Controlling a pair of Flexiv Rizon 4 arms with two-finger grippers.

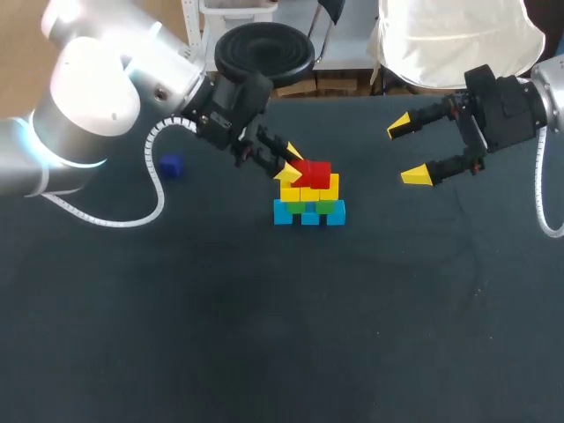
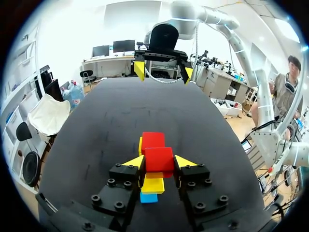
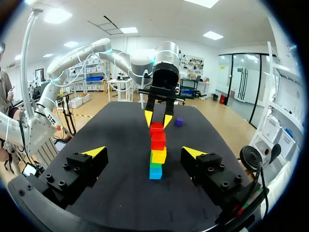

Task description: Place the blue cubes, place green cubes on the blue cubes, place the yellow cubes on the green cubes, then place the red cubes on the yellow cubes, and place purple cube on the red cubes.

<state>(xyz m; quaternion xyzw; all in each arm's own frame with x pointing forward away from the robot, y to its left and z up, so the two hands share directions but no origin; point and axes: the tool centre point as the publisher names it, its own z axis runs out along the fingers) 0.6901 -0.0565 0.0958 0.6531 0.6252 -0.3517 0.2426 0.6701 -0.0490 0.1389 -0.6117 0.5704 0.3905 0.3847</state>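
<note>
Left jaws clasp smooth red cube (image 2: 159,159) atop stepped stack (image 1: 308,199).

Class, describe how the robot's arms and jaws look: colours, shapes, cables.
Both arms are smooth, rounded silver-white tubes. The left arm shows a glowing blue ring at one joint and a white coiled cable. The right arm carries a thin white cable. Each ends in black bolted jaws with wedge-shaped yellow tips.
</note>
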